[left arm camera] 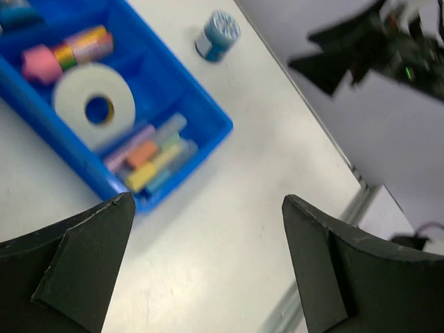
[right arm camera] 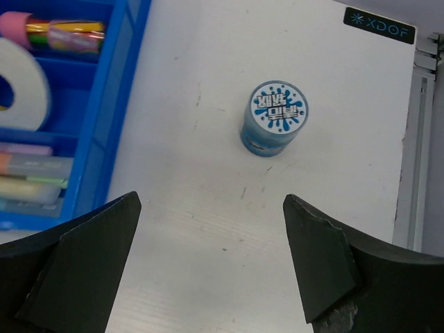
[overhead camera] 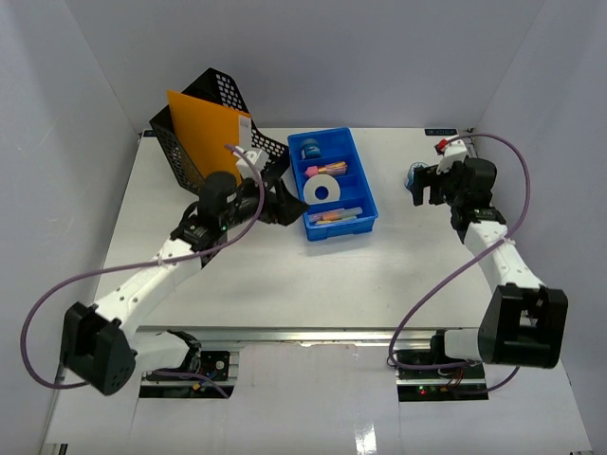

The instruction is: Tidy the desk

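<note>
Though your wide right tool (overhead camera: 424,187) half-hides the blue pot (right arm camera: 273,118) overhead, its wrist view shows the printed lid (right arm camera: 278,104); your left tool (left arm camera: 201,263) is equally wide.

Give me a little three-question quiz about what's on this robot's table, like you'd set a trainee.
1. True or false: the small blue round canister with the splash-patterned lid stands inside the blue plastic compartment tray.
2. What sits in the black mesh file holder? A) an orange folder B) a red mug C) a green book
3. Which arm's tool hovers nearest the canister, and is it open or shut?
Key: 1 false, it stands on the white desk beside the tray; 2 A; 3 the right tool, open.
</note>
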